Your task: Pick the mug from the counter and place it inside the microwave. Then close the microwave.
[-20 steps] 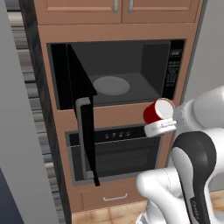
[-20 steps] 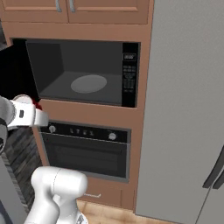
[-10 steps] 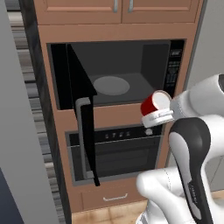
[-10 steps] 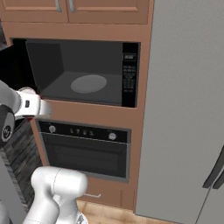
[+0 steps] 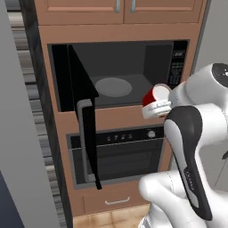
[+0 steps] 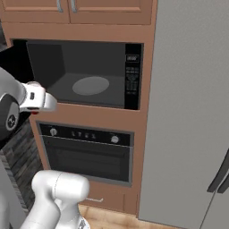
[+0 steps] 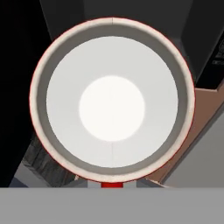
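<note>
Red cylindrical mug (image 5: 153, 96), glossy white inside, clamped in the end effector (image 5: 156, 107).

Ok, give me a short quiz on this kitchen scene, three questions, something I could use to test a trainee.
1. True or false: the microwave door stands open.
2. What is the gripper holding?
A. an orange carrot
B. a red mug
C. nothing
3. Fill the blank: on the microwave floor lies a grey round ____.

Key:
1. True. The dark door swings out to the left in the left base view.
2. B. The mug is carried at the right front corner of the microwave opening, not yet inside; the hand view looks straight into its white inside.
3. turntable, with nothing on it.
</note>
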